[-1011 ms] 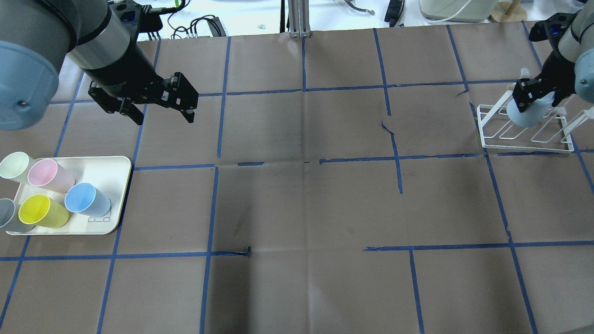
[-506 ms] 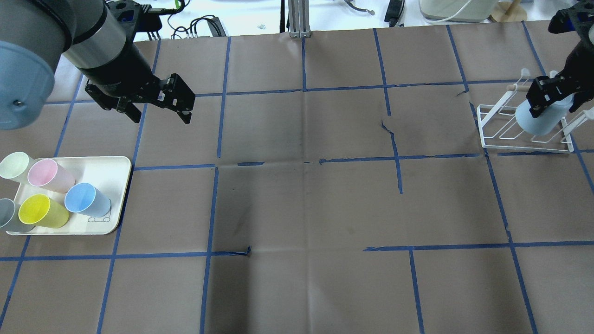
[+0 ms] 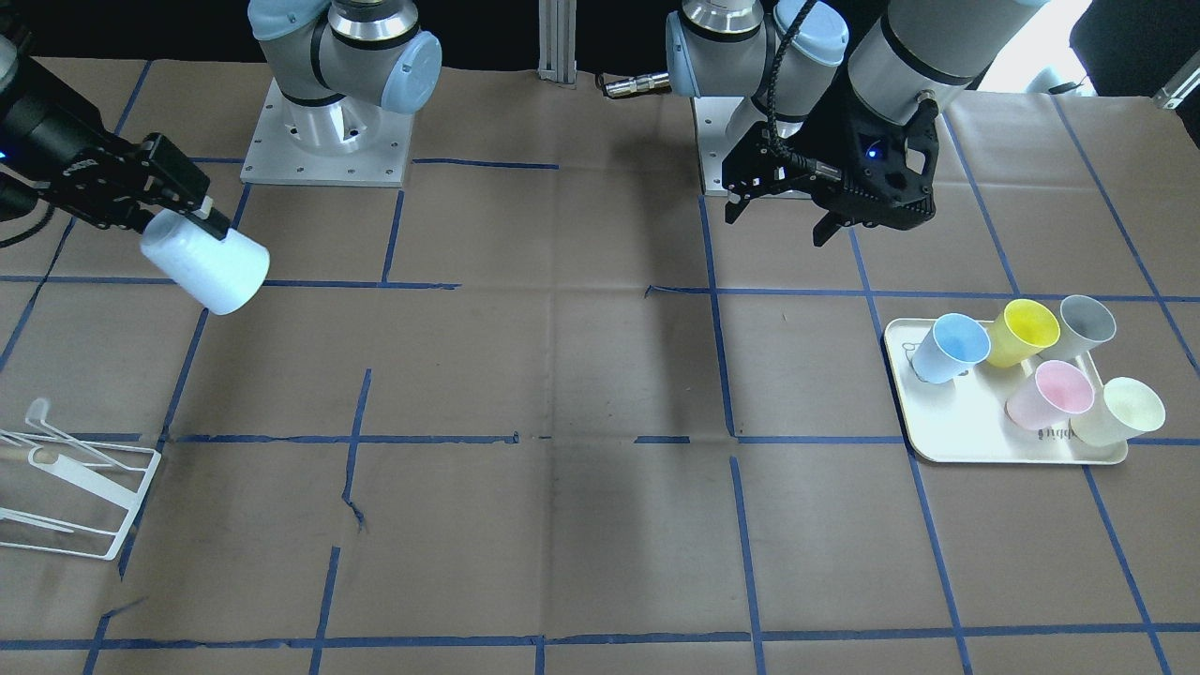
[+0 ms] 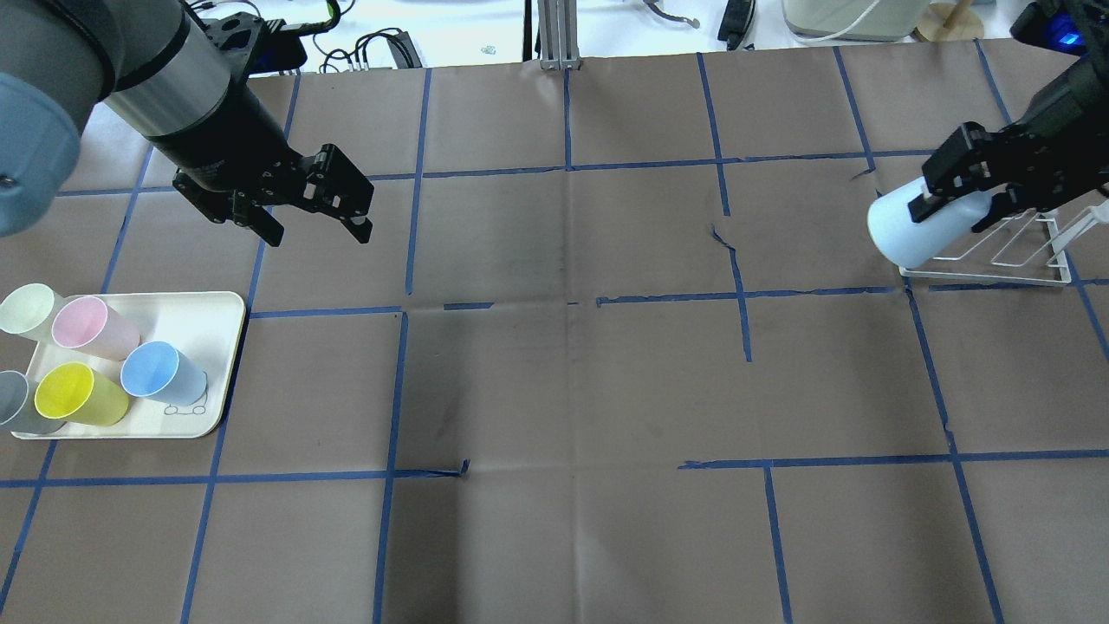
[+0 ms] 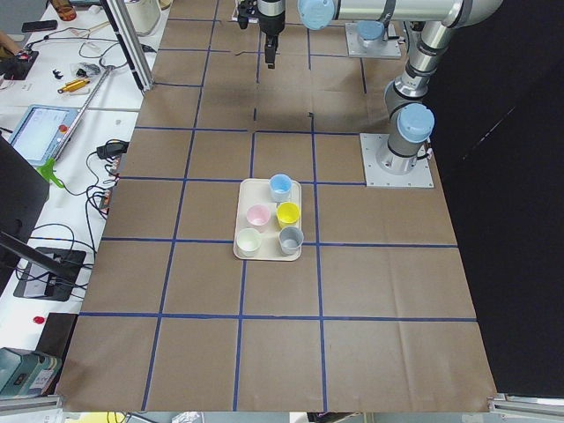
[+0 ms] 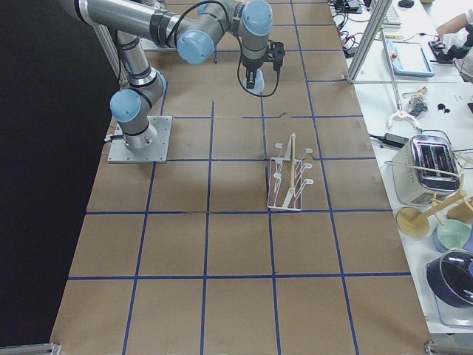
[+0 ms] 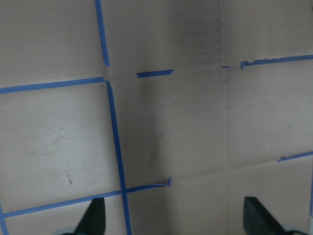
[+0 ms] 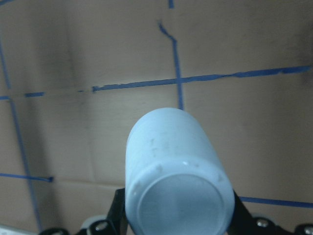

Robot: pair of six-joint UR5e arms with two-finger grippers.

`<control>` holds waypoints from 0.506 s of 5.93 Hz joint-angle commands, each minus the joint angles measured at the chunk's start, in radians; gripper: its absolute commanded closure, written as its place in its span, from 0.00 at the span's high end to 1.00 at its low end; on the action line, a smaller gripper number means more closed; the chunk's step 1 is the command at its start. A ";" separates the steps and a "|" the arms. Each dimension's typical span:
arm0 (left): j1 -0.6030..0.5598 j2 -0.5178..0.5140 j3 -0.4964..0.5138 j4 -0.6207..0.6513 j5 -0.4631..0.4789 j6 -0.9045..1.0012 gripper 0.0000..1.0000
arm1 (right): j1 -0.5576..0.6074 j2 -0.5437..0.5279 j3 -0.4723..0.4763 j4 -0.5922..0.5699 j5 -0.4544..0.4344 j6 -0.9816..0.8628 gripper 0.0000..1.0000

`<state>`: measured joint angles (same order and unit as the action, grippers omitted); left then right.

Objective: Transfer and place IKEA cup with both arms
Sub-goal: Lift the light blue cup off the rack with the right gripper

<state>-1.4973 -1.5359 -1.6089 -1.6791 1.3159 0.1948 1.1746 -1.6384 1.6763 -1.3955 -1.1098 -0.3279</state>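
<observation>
My right gripper point(image 4: 949, 198) is shut on a light-blue IKEA cup point(image 4: 910, 230) and holds it on its side in the air, pointing toward the table's middle, just left of the white wire rack point(image 4: 996, 260). The cup also shows in the front view point(image 3: 208, 267), the right wrist view point(image 8: 173, 176) and the right side view point(image 6: 253, 81). My left gripper point(image 4: 321, 236) is open and empty, hovering above the table beyond the tray; its fingertips point(image 7: 93, 220) frame bare paper. A second light-blue cup point(image 4: 160, 373) stands on the cream tray point(image 4: 212, 316).
The tray also holds pink point(image 4: 91, 328), yellow point(image 4: 78, 394), pale green and grey cups. The rack point(image 3: 75, 487) stands at the table's right end. Brown paper with blue tape lines covers the table between the arms.
My right gripper has lifted the cup off the rack and carried it toward the table's middle, tipping it more level. My left gripper has shifted slightly and stays open.
</observation>
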 commanded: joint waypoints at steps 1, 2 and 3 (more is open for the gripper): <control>0.108 0.000 0.000 -0.182 -0.181 0.168 0.98 | 0.022 0.002 0.044 0.120 0.350 0.007 0.39; 0.155 -0.001 -0.003 -0.276 -0.252 0.237 0.98 | 0.063 0.000 0.103 0.125 0.540 0.007 0.39; 0.161 -0.003 -0.038 -0.330 -0.438 0.244 0.98 | 0.129 -0.012 0.171 0.125 0.753 0.007 0.39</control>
<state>-1.3552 -1.5372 -1.6232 -1.9447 1.0238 0.4116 1.2493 -1.6420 1.7870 -1.2754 -0.5534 -0.3204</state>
